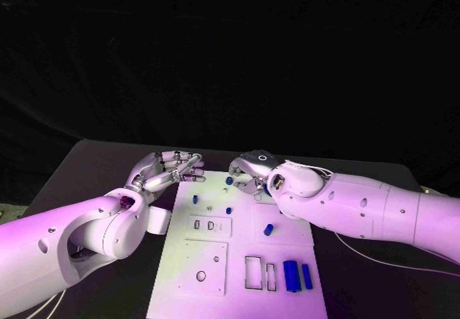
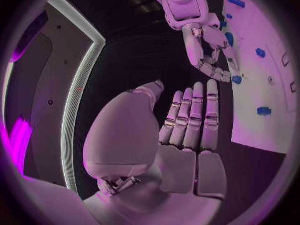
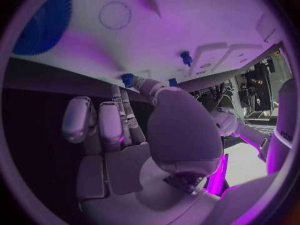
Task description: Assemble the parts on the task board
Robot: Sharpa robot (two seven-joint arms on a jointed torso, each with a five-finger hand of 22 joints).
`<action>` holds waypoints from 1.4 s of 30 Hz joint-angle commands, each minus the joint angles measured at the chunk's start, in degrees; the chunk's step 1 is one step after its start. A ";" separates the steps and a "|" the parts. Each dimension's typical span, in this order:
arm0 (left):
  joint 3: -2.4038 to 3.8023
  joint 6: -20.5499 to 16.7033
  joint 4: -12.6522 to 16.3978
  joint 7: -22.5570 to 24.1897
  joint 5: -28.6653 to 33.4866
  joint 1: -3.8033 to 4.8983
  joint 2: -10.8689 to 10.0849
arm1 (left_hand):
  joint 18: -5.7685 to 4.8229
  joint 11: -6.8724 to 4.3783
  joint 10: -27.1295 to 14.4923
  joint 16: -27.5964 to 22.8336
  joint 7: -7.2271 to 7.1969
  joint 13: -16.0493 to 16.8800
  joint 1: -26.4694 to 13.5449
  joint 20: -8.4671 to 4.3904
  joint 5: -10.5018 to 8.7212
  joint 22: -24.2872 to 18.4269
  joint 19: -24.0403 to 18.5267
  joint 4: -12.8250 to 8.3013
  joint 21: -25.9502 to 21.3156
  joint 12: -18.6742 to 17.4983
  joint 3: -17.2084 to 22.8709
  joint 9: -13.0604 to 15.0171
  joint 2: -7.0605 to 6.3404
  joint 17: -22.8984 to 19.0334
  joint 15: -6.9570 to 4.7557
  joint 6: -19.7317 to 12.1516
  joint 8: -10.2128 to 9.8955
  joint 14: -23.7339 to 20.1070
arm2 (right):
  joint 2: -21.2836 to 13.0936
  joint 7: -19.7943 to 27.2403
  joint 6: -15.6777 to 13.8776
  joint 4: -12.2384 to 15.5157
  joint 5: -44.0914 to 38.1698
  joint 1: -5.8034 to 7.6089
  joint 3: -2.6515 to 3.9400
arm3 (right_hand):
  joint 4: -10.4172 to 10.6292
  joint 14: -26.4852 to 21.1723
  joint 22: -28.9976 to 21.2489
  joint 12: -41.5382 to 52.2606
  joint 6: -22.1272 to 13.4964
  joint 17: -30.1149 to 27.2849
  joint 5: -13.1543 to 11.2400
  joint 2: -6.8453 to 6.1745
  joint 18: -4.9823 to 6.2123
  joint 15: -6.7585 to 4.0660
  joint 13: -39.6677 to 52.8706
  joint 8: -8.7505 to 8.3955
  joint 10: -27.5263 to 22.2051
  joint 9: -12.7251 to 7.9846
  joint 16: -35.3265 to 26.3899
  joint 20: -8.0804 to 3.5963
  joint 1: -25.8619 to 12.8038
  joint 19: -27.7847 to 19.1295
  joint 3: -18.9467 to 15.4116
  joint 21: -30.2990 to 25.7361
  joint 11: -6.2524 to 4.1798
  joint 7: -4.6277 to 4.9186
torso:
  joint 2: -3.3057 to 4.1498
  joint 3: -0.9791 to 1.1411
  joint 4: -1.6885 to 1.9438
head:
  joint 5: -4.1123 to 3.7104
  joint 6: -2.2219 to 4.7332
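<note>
2 hands at the task board's [image 1: 216,266] far edge: right hand [image 1: 251,174] empty, opening just above a blue part [image 1: 230,179], left hand [image 1: 171,169] empty, fingers apart

both white arms reach in over the table from either side, their hands close together near its far part. the left hand [image 1: 171,169] holds nothing, its fingers [image 2: 195,116] straight and side by side, pointing toward the other hand. the right hand [image 1: 247,174] is bent downward at the wrist, fingers [image 2: 212,60] curled in; they grip nothing.
</note>
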 commanded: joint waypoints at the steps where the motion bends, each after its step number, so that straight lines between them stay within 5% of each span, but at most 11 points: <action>1: 0.05 1.00 0.08 0.24 0.23 0.09 -0.11 | 0.69 -0.01 -0.28 0.04 0.91 -0.03 -0.37 0.08 -0.14 -0.07 0.38 0.01 0.18 -0.11 0.06 0.04 0.02 0.05 0.21 -0.34 -0.27 0.04 | -2.35 -1.02 -1.61 2.21 0.32 -0.01 0.15 | 0.16 -0.01 0.42 0.43 0.10 0.03 -0.13 -0.48 0.41 0.22 0.02 -0.21 0.65 0.12 -0.10 -0.01 -0.21 0.00 -0.59 0.13 -0.25 0.06 | -0.04 0.11 -0.40 | 0.05 0.17; 4: 0.05 1.04 0.05 0.27 0.29 0.09 -0.25 | 0.69 0.02 -0.31 0.02 0.93 -0.02 -0.40 0.09 -0.14 -0.09 0.35 0.00 0.17 -0.19 0.05 0.04 0.01 0.10 0.23 -0.40 -0.30 -0.01 | -5.86 -1.05 -3.59 5.17 2.32 0.04 0.46 | 0.41 -0.15 0.37 0.70 0.52 -0.54 0.06 -0.56 0.42 0.18 0.14 -0.17 1.74 0.25 -0.43 -0.07 -0.47 0.00 -0.85 -0.02 -0.29 0.26 | -0.11 0.09 -0.54 | -0.31 0.59; 7: 0.05 1.09 0.04 0.28 0.37 0.09 -0.51 | 0.69 0.02 -0.31 0.02 0.93 -0.02 -0.40 0.09 -0.14 -0.09 0.35 0.00 0.17 -0.19 0.05 0.04 0.01 0.10 0.23 -0.40 -0.30 -0.01 | -9.89 -0.76 -4.43 8.24 6.22 0.15 0.73 | 0.80 0.12 1.47 1.14 1.10 0.10 -0.03 -0.96 0.18 0.11 0.40 -0.19 3.65 0.40 0.15 -0.12 -0.90 0.75 -1.27 0.62 -0.40 0.41 | -0.21 0.24 -1.10 | 0.00 0.71; 14: 0.05 1.29 -0.03 0.30 0.52 0.09 -0.72 | 0.69 0.01 -0.30 0.01 0.91 -0.02 -0.39 0.10 -0.14 -0.10 0.34 -0.01 0.17 -0.23 0.06 0.05 0.02 0.12 0.24 -0.40 -0.30 -0.04 | -15.44 -0.97 -0.41 11.21 14.86 0.26 0.96 | 1.26 1.26 5.48 4.29 -2.24 3.68 3.02 -4.10 -0.64 -0.63 2.92 -2.62 10.73 -0.09 3.15 -0.81 -1.81 3.17 -5.81 3.25 -1.33 0.21 | -0.27 0.58 -1.61 | -0.02 0.82; 17: 0.04 1.45 0.01 0.29 0.59 0.08 -0.71 | 0.69 0.01 -0.30 0.01 0.91 -0.02 -0.39 0.10 -0.14 -0.10 0.34 -0.01 0.17 -0.23 0.06 0.05 0.02 0.12 0.24 -0.40 -0.30 -0.04 | -16.60 -1.40 2.04 11.29 17.52 0.27 1.00 | 1.81 1.35 6.89 12.44 -5.17 4.86 4.31 -1.52 -0.87 -1.05 10.00 -1.69 10.30 1.21 4.59 -1.08 1.70 3.63 -18.79 3.97 -1.89 -0.02 | -0.32 0.70 -1.55 | -0.02 0.74; 18: 0.04 1.48 0.01 0.29 0.60 0.08 -0.71 | 0.69 0.01 -0.30 0.01 0.91 -0.02 -0.39 0.10 -0.14 -0.10 0.34 -0.01 0.17 -0.23 0.06 0.05 0.02 0.12 0.24 -0.40 -0.30 -0.04 | -16.77 -1.49 2.50 11.29 17.97 0.28 1.00 | 2.13 1.47 7.38 14.33 -5.31 5.27 4.45 -1.23 -0.93 -1.13 11.48 -1.40 10.66 1.44 4.93 -1.26 2.16 3.92 -20.13 4.29 -2.04 -0.31 | -0.30 0.70 -1.48 | -0.03 0.73; 19: 0.04 1.53 0.00 0.29 0.62 0.08 -0.69 | 0.69 0.01 -0.30 0.01 0.91 -0.02 -0.39 0.10 -0.14 -0.10 0.34 -0.01 0.17 -0.23 0.06 0.05 0.02 0.12 0.24 -0.40 -0.30 -0.04 | -16.98 -1.62 3.18 11.27 18.55 0.28 1.01 | 4.10 1.71 8.42 22.22 -6.17 5.95 5.18 0.57 -1.10 -1.59 19.13 0.03 5.78 2.54 5.78 -1.86 4.74 4.47 -25.47 4.88 -2.39 -0.69 | -0.30 0.73 -1.45 | -0.02 0.69; 22: 0.04 1.61 -0.07 0.28 0.64 0.07 -0.66 | 0.69 0.01 -0.30 0.01 0.91 -0.02 -0.39 0.10 -0.14 -0.10 0.34 -0.01 0.17 -0.23 0.06 0.05 0.02 0.12 0.24 -0.40 -0.30 -0.04 | -17.19 -1.89 4.53 11.10 19.51 0.28 1.02 | 7.85 2.18 10.32 33.02 -6.91 8.13 5.42 1.83 -1.55 -1.71 28.18 1.86 3.19 3.64 7.46 -1.43 7.70 5.51 -29.80 5.93 -2.36 -0.62 | -0.31 0.69 -1.38 | -0.05 0.56; 26: 0.04 1.68 -0.13 0.26 0.66 0.07 -0.64 | 0.69 0.01 -0.30 0.01 0.91 -0.02 -0.39 0.10 -0.14 -0.10 0.34 -0.01 0.17 -0.23 0.06 0.05 0.02 0.12 0.24 -0.40 -0.30 -0.04 | -16.95 -2.15 5.91 10.54 20.01 0.24 1.03 | 11.37 3.04 13.08 47.76 -7.78 12.87 6.04 2.84 -2.06 -1.25 41.66 3.44 3.43 4.40 10.49 -1.42 10.22 7.08 -32.91 7.69 -2.24 -0.55 | -0.24 0.68 -1.42 | -0.02 0.53; 33: 0.04 1.79 -0.23 0.21 0.67 0.06 -0.58 | 0.69 0.01 -0.30 0.01 0.91 -0.02 -0.39 0.10 -0.14 -0.10 0.34 -0.01 0.17 -0.23 0.06 0.05 0.02 0.12 0.24 -0.40 -0.30 -0.04 | -15.62 -2.45 7.42 8.57 19.96 0.07 1.00 | 11.36 4.23 15.36 65.01 -7.75 19.71 6.16 4.39 -2.53 -0.88 58.91 5.05 10.29 4.88 14.12 -1.02 10.77 8.31 -35.14 9.15 -1.97 -0.38 | -0.21 0.55 -1.55 | -0.04 0.33; 42: 0.04 1.85 -0.46 0.18 0.67 0.06 -0.43 | 0.69 0.01 -0.30 0.01 0.91 -0.02 -0.39 0.10 -0.14 -0.10 0.34 -0.01 0.17 -0.23 0.06 0.05 0.02 0.12 0.24 -0.40 -0.30 -0.04 | -14.73 -2.60 8.03 7.41 19.84 -0.12 0.98 | 11.32 4.55 16.81 69.12 -7.46 21.50 6.45 5.03 -2.89 -0.82 63.26 5.54 12.61 4.94 14.99 -0.96 11.04 9.26 -35.41 10.20 -1.95 -0.39 | -0.30 0.57 -1.46 | -0.08 0.02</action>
